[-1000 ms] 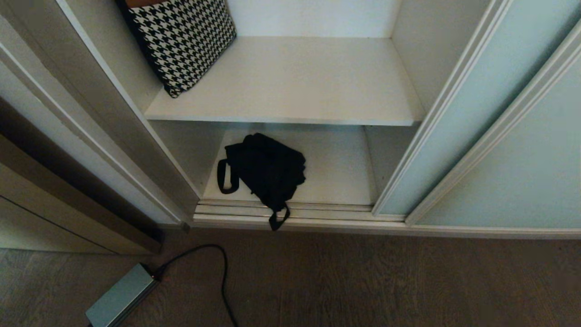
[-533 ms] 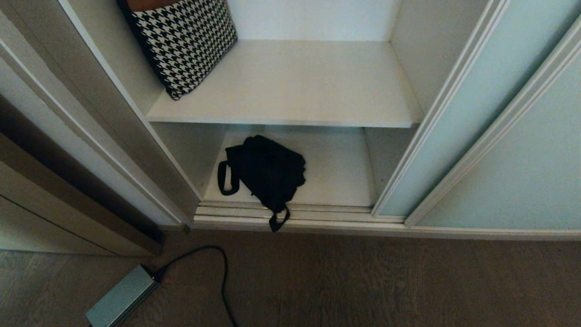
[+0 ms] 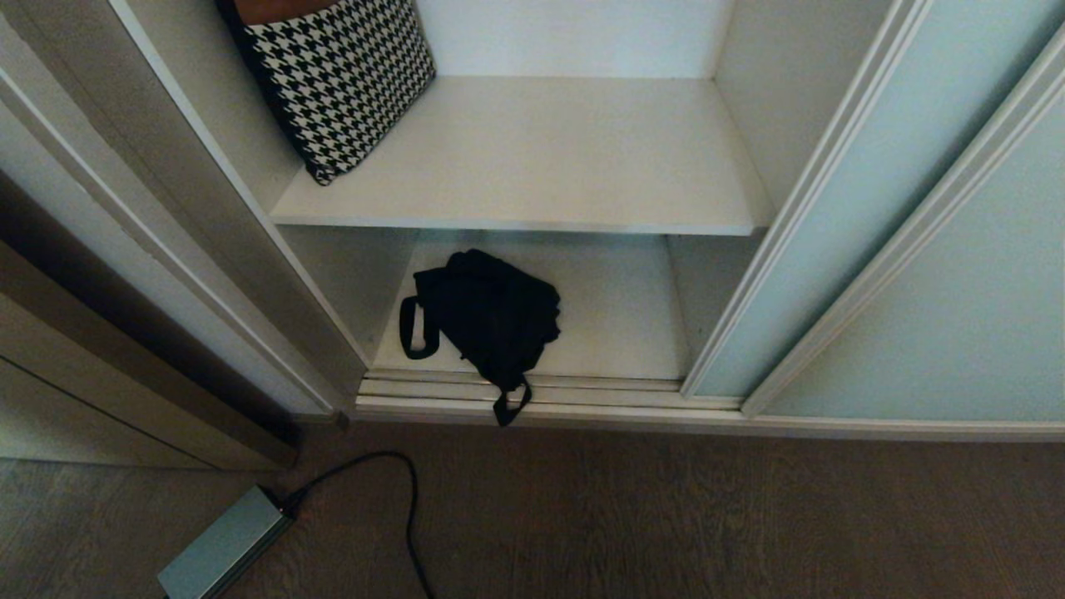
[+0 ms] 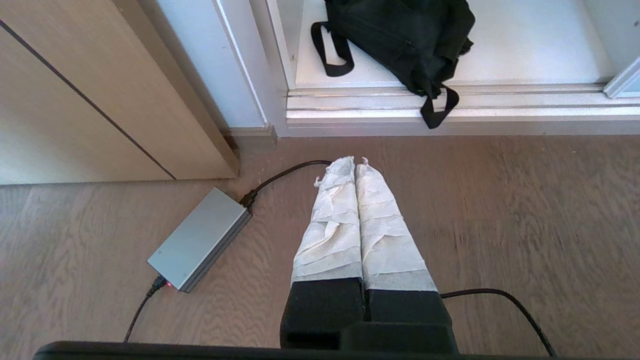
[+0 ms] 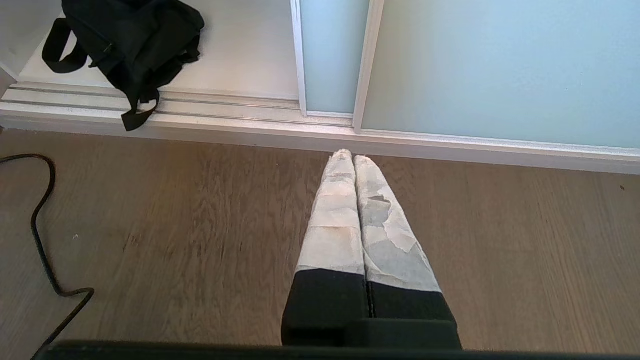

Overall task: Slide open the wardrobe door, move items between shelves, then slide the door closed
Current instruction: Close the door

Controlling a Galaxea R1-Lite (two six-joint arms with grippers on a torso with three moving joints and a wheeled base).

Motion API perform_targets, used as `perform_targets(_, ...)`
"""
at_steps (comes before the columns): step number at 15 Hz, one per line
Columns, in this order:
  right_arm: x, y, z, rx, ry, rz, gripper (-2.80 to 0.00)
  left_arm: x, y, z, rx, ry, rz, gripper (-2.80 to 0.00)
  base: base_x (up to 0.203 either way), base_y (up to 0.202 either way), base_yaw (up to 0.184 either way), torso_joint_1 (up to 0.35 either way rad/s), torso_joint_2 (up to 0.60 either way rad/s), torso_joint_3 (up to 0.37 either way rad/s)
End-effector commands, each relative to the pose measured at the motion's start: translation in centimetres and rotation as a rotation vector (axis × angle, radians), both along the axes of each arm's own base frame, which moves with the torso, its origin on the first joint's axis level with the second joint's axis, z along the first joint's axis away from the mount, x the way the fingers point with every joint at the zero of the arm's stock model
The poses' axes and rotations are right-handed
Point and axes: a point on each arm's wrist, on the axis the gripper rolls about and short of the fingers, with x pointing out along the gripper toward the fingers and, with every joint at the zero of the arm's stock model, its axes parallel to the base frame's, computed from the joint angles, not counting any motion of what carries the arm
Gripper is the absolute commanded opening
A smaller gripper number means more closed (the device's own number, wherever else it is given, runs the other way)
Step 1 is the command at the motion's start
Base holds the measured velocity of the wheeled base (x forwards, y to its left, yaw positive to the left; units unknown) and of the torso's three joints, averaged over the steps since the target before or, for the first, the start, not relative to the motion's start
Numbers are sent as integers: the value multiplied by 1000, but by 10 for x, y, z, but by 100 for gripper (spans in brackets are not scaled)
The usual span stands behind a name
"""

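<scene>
- The left end effector (image 4: pixel 356 162) hung over the wooden floor (image 4: pixel 500 210), its paper-wrapped fingers (image 4: pixel 335 220) pressed together and holding nothing.
- The right end effector (image 5: pixel 352 156) hung likewise, fingers pressed together and empty, just short of the grooved floor track (image 5: pixel 225 107).
- A grey power brick (image 4: pixel 200 239) with its black cable (image 4: pixel 285 175) lay on the floor near the left end effector.
- The sliding wardrobe door (image 3: pixel 815 249) stood slid aside to the right, leaving the shelves open.
- A black bag (image 3: pixel 487 316) lay on the lower shelf (image 3: pixel 616 316), one strap loop spilling over the track; a houndstooth bag (image 3: pixel 337 83) leaned at the left of the upper shelf (image 3: pixel 541 158).
- Judged step: moving an item. A good grasp would gather the bag's body or handle, lifting the strap clear so the door could later run freely.
</scene>
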Motion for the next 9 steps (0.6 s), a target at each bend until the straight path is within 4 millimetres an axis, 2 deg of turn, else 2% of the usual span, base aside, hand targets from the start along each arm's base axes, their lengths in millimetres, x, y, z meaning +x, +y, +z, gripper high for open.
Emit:
perform_targets(1, 0, 0, 0, 0, -3, 0, -280, 0, 0, 0, 0, 2, 0, -280, 0, 0, 0, 0, 0, 0)
perform_targets(8, 0, 0, 0, -12, -10, -2, -280, 0, 0, 0, 0, 2, 0, -280, 0, 0, 0, 0, 0, 0)
perform_targets(9, -2, 0, 5, -12, -23, -3, -280, 0, 0, 0, 0, 2, 0, -280, 0, 0, 0, 0, 0, 0)
